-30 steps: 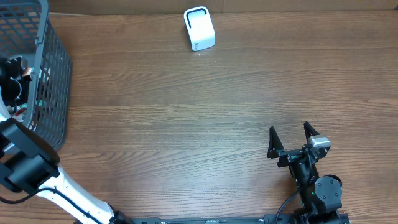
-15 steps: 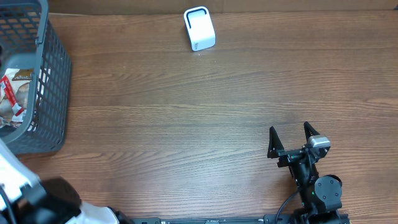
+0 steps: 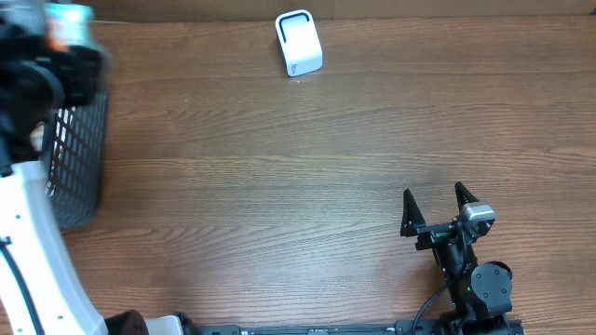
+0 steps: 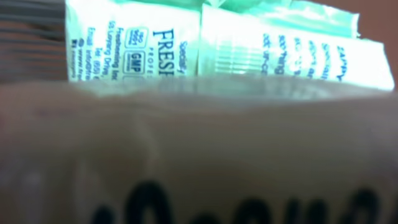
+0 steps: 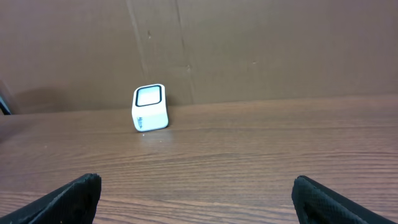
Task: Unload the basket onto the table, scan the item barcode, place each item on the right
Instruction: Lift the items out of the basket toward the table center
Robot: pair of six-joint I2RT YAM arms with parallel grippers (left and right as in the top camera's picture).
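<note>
Step in hand: carrying the item from the grey mesh basket (image 3: 79, 158) to the white barcode scanner (image 3: 299, 42), as I judge it.
Item: a green-and-white packet (image 4: 217, 43) fills the top of the left wrist view; overhead it is a teal smear at the upper left corner, above the basket.
Left fingers: hidden in both views. The packet is off the table (image 3: 279, 186) at the end of the left arm (image 3: 19, 223), so I judge them pinched on it.
Right fingers (image 5: 62, 200): spread wide and empty, low at the lower right of the overhead view, well apart from the scanner.
Scanner: stands at the top centre of the overhead frame; in the right wrist view its dark window faces the lower edge of the table.
Barcode: a block of fine pale lines (image 4: 233, 59) near the packet's centre seam may be the code, but it is too blurred to be sure.
Unclear: a tan blurred surface with black lettering (image 4: 199, 143) covers the lower left wrist view; I cannot tell what it is.
Doing it well: travel rightward along the top edge, keep the packet flat rather than creased, turn the lined face square to the window, and hold it steady just in front.
Risk: the soft film may buckle or the fingers may cover the code.
</note>
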